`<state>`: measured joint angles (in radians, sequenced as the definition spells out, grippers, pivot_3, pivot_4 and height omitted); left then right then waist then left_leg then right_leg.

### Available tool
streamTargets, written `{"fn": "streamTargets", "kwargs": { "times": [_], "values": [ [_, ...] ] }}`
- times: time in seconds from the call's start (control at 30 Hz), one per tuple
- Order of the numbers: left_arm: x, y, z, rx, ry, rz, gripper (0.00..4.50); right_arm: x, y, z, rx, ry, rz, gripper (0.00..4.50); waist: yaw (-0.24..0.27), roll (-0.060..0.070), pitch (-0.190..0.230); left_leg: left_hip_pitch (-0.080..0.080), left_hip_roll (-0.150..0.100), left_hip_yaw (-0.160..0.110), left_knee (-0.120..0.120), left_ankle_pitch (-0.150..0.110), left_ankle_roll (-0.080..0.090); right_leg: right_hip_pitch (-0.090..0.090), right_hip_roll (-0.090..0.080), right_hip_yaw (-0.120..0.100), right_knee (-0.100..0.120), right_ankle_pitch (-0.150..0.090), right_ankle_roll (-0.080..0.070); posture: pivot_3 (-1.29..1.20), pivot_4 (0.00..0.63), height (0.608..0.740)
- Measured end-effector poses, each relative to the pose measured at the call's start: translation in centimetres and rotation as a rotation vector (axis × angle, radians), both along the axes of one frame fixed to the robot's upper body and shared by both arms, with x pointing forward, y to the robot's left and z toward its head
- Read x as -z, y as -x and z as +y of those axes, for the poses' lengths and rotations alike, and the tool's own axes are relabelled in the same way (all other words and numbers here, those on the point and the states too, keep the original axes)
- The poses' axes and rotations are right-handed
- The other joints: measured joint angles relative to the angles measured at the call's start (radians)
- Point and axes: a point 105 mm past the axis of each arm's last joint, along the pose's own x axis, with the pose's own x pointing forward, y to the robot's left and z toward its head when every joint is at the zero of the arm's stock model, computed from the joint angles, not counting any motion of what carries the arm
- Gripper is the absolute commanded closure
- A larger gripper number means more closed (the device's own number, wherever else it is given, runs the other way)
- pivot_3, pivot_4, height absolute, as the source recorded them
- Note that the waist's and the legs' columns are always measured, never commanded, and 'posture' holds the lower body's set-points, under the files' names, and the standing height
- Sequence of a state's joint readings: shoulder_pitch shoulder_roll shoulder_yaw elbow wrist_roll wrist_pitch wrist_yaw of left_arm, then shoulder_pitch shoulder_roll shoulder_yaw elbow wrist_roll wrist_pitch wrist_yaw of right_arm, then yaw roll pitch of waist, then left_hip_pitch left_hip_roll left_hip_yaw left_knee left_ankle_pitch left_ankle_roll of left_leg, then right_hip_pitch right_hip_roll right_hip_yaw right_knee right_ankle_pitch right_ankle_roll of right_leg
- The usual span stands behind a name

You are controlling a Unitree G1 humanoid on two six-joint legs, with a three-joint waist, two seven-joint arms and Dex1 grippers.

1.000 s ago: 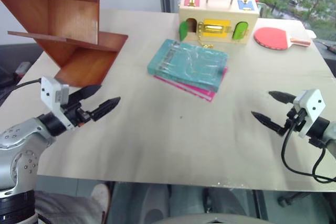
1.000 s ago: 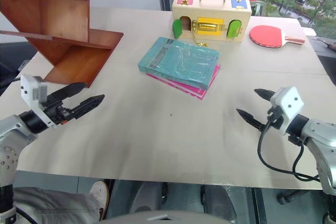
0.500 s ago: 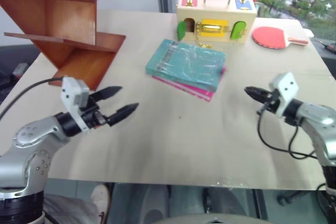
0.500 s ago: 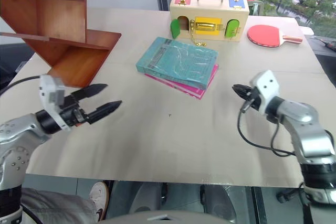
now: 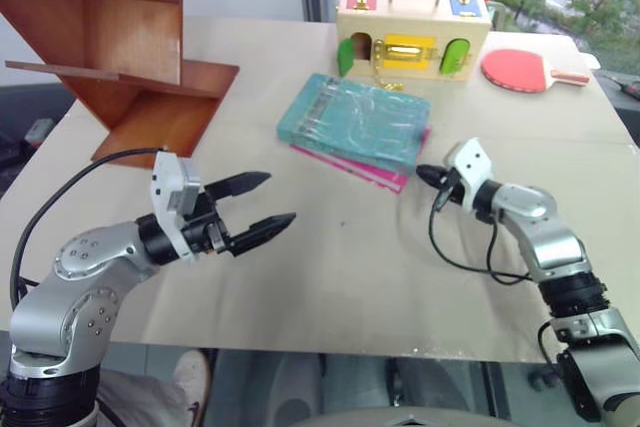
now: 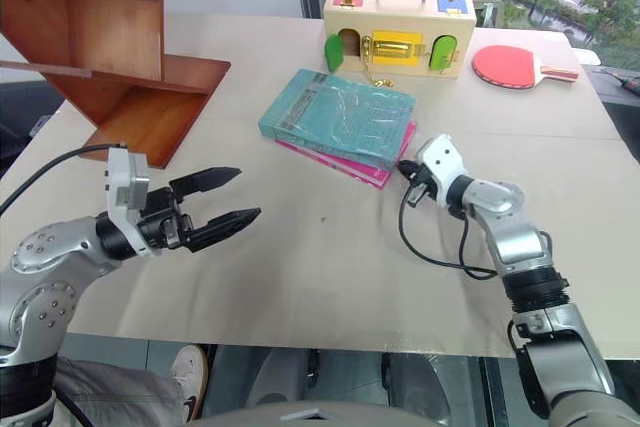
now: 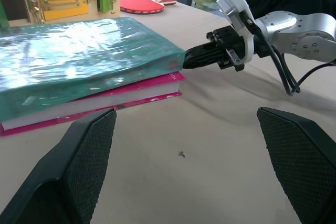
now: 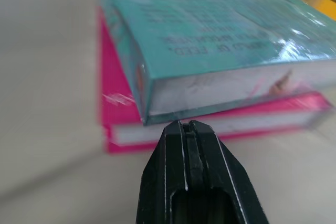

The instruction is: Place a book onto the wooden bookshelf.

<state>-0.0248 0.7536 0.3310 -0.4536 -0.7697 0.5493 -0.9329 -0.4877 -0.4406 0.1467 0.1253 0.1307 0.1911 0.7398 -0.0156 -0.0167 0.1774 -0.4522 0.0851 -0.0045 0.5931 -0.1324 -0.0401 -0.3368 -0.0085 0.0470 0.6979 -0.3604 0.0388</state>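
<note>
Teal book point(image 5: 355, 120) flat atop pink book point(image 5: 385, 173), long axis slanting toward the wooden bookshelf point(image 5: 120, 57)
Right end effector point(image 6: 404, 169) pinched together at book's near corner; left end effector point(image 5: 262, 201) spread apart above surface point(image 5: 330, 277)

The teal book point(image 7: 84, 61) lies flat on a thinner pink book point(image 7: 105, 100) on the beige table point(image 7: 210, 150), and the right gripper point(image 7: 186, 59), its black fingers pressed together, points at the teal book's near corner, to the right of the left gripper's wide-apart fingers point(image 7: 79, 171).
</note>
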Motion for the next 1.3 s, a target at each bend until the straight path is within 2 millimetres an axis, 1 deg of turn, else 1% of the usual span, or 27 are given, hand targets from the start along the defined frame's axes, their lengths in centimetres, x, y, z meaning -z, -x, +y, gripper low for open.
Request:
{"fn": "streamTargets", "kwargs": {
  "times": [0.17, 0.33, 0.4, 0.53, 0.6, 0.73, 0.83, 0.93, 1.03, 1.1, 1.2, 1.3],
  "values": [
    [0.2, 0.1, 0.1, -0.003, 0.002, 0.002, 0.00, -1.1, 1.2, 2.0, -0.099, -0.029, -0.030, 4.47, 0.001, 0.000, 0.000, 0.000, 0.000, 0.000, 0.000, 0.000, 0.000, 0.000, 0.000, 0.000, 0.000, 0.000, 0.000, 0.00, 0.150, 0.740],
    [0.6, 0.1, 0.1, -0.019, 0.016, 0.013, 0.00, -0.9, 2.4, 3.4, -0.176, -0.047, -0.015, 4.47, 0.001, 0.000, 0.000, 0.000, 0.000, 0.000, 0.000, 0.000, 0.000, 0.000, 0.000, 0.000, 0.000, 0.000, 0.000, 0.00, 0.150, 0.740],
    [0.6, 0.1, 0.2, -0.022, 0.017, 0.014, 0.00, -0.9, 2.4, 3.5, -0.178, -0.048, -0.009, 4.47, 0.002, 0.000, 0.000, 0.000, 0.000, 0.000, 0.000, 0.000, 0.000, 0.000, 0.000, 0.000, 0.000, 0.000, 0.000, 0.00, 0.150, 0.740],
    [0.7, 0.3, 0.1, -0.023, 0.021, 0.016, 0.00, -0.5, 2.7, 4.5, -0.198, -0.056, 0.008, 4.47, 0.001, 0.000, 0.000, 0.000, 0.000, 0.000, 0.000, 0.000, 0.000, 0.000, 0.000, 0.000, 0.000, 0.000, 0.000, 0.00, 0.150, 0.740],
    [0.5, 0.6, -0.2, -0.005, 0.019, 0.000, 0.00, -0.4, 2.5, 4.4, -0.182, -0.054, 0.018, 4.47, 0.001, 0.000, 0.000, 0.000, 0.000, 0.000, 0.000, 0.000, 0.000, 0.000, 0.000, 0.000, 0.000, 0.000, 0.000, 0.00, 0.150, 0.740],
    [0.1, 1.5, -0.4, 0.033, 0.001, -0.060, 0.00, -0.1, 2.1, 3.6, -0.133, -0.036, 0.036, 4.47, 0.002, 0.000, 0.000, 0.000, 0.000, 0.000, 0.000, 0.000, 0.000, 0.000, 0.000, 0.000, 0.000, 0.000, 0.000, 0.00, 0.150, 0.740],
    [1.1, 2.6, 0.3, 0.050, -0.025, -0.018, 0.00, 0.0, 1.9, 2.9, -0.108, -0.018, 0.040, 4.47, -0.001, 0.000, 0.000, 0.000, 0.000, 0.001, -0.001, 0.000, 0.000, 0.000, 0.000, 0.000, 0.000, 0.000, 0.000, 0.00, 0.150, 0.740],
    [0.7, 2.8, 0.8, 0.043, -0.023, -0.049, 0.00, 0.0, 2.0, 2.6, -0.104, -0.016, 0.051, 4.47, 0.002, 0.000, 0.000, 0.000, 0.001, 0.000, -0.001, 0.000, 0.000, -0.001, 0.000, 0.000, 0.000, 0.000, 0.000, 0.00, 0.150, 0.740],
    [0.6, 3.2, 1.5, 0.050, 0.002, -0.037, 0.00, 0.0, 1.9, 2.5, -0.096, -0.021, 0.056, 4.47, 0.001, 0.000, 0.000, 0.000, 0.001, 0.001, -0.001, 0.000, 0.000, -0.001, 0.000, 0.000, 0.000, 0.000, 0.000, 0.00, 0.150, 0.740],
    [0.6, 3.4, 1.6, 0.069, 0.013, -0.032, 0.00, 0.0, 1.6, 2.6, -0.078, -0.034, 0.056, 4.47, 0.000, 0.000, 0.000, 0.000, 0.001, 0.001, -0.001, 0.000, 0.000, -0.001, 0.000, 0.000, 0.000, 0.000, 0.000, 0.00, 0.150, 0.740],
    [0.5, 3.5, 1.5, 0.085, 0.014, -0.030, 0.00, -0.2, 0.5, 3.1, -0.049, -0.043, 0.049, 4.47, -0.001, 0.000, 0.000, 0.001, 0.001, 0.001, -0.001, 0.000, 0.000, -0.001, 0.000, 0.001, 0.000, 0.000, 0.000, 0.00, 0.150, 0.740],
    [0.5, 3.5, 1.6, 0.084, 0.016, -0.030, 0.00, -0.4, 0.0, 4.1, -0.059, -0.055, 0.038, 4.47, -0.002, 0.000, 0.000, 0.001, 0.001, 0.001, -0.001, 0.000, 0.000, -0.001, 0.000, 0.001, 0.000, 0.000, 0.000, 0.00, 0.150, 0.740]
  ]
}}
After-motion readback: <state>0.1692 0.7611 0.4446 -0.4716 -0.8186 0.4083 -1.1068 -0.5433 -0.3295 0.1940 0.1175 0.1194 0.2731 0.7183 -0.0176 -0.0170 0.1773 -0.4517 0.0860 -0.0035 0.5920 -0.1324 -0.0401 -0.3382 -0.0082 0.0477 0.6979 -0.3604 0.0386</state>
